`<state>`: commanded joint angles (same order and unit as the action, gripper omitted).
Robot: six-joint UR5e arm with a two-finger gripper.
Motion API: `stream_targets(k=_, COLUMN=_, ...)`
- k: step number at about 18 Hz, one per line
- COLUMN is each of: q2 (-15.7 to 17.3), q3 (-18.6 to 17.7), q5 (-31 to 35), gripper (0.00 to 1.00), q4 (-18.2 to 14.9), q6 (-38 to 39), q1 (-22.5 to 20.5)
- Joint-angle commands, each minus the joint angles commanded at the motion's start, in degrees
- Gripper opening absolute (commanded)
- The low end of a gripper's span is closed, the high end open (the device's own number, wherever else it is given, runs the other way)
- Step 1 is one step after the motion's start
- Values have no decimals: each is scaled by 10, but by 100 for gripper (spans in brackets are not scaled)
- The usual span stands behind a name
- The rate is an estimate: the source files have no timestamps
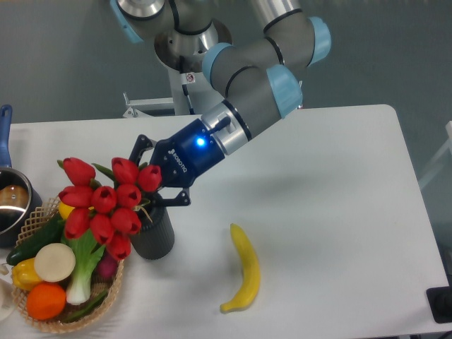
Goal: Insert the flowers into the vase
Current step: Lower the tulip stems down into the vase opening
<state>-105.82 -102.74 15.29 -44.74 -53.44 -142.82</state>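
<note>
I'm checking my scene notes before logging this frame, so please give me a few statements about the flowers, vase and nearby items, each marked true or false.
1. The claw is at the flowers, gripping the bunch near its stems. True.
2. The vase lies tipped over on the table. False: it stands upright beside the woven basket.
3. The flower heads lean out over the basket. True.
4. The banana sits inside the basket. False: it lies on the bare table, to the right of the vase.
5. The tulips are yellow. False: the buds are red.
</note>
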Motion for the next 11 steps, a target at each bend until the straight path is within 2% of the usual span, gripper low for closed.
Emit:
stream_targets(k=5, q2=0, q3=-43, q5=16, gripper=4, q4=-1, q6=-64, q1=0)
stream_targets(k=8, q2=1, q3=-58, q5=30, gripper=5, q4=-1, q6=-75, q1=0)
stream_targets(k=11, q2=1, q3=-64, q5=31, gripper=19, q4=-1, q6=-75, q1=0)
